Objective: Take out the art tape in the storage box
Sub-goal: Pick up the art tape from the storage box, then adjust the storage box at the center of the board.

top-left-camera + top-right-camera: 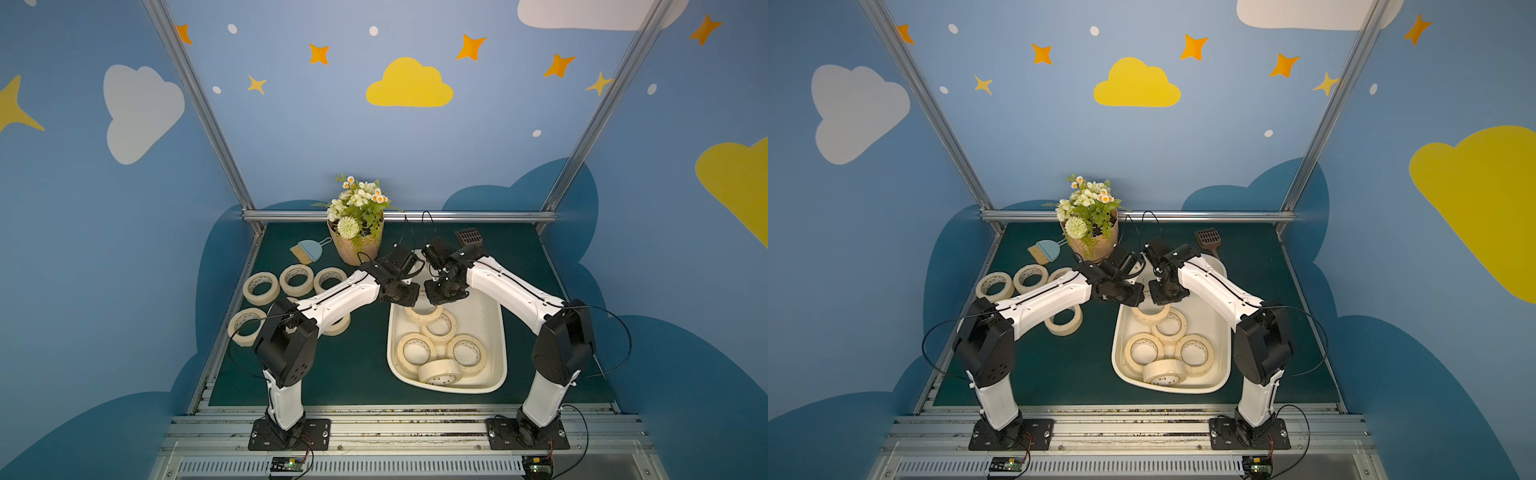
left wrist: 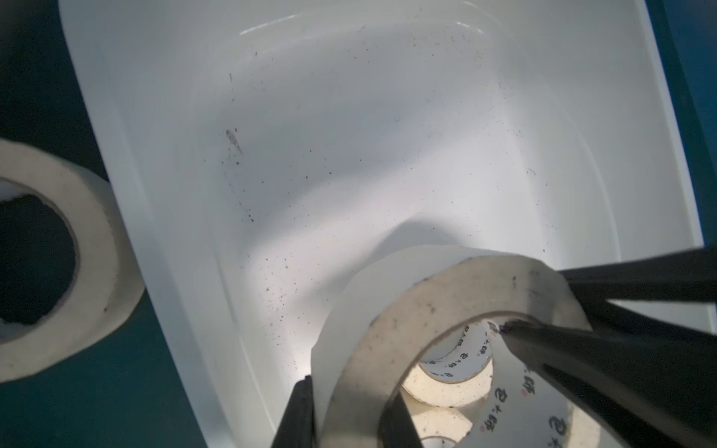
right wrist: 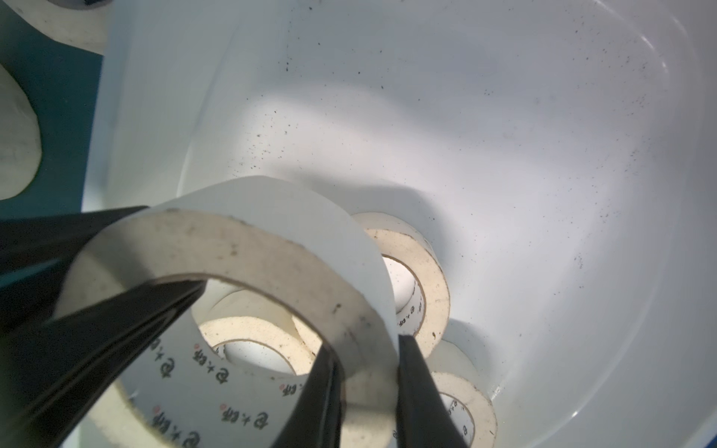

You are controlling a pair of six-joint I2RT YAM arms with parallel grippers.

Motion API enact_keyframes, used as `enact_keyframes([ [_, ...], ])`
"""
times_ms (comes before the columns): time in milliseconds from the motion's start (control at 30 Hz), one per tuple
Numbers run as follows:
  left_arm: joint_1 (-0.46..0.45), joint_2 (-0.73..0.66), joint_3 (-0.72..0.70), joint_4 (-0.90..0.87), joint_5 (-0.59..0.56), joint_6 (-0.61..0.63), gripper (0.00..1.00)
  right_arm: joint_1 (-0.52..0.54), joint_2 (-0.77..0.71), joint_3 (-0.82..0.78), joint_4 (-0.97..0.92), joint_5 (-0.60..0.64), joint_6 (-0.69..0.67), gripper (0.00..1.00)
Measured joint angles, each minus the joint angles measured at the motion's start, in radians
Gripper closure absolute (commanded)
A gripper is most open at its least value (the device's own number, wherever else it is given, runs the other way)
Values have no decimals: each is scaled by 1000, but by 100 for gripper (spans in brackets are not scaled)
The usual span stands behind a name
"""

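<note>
Dark green tabletop (image 1: 361, 374), carrying a mixed load.
Off-white storage box (image 1: 482, 316) is sitting right of centre; loose art tape rolls (image 1: 261, 288) are lying flat, clustered at left; flowerpot (image 1: 357, 249) is standing at the rear, blue dustpan and brush (image 1: 309, 251) lying just beside it; black slotted scoop (image 1: 469, 237) is lying behind the box.

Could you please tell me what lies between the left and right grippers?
One art tape roll over the storage box; in the wrist views the left gripper and right gripper each pinch its wall.
</note>
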Motion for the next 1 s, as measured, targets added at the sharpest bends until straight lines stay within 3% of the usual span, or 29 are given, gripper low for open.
enact_keyframes([
  [133, 0, 2, 0, -8, -6, -4, 97, -3, -6, 0, -2, -12, 4, 46],
  [233, 8, 2, 0, -11, -17, -7, 96, -13, -48, 0, -19, -30, 7, 24],
  [400, 24, 0, -2, -14, -41, -7, 96, -71, -188, -15, -45, -29, 4, 13],
  [633, 48, -97, -66, -55, -96, -3, 97, -230, -352, -163, -35, -13, -8, 13],
  [800, 109, -304, -174, -107, -156, 4, 97, -285, -273, -277, 17, -55, -11, 13],
  [1000, 252, -544, -401, -105, -213, 0, 97, -335, -98, -318, 98, -119, -31, 12],
])
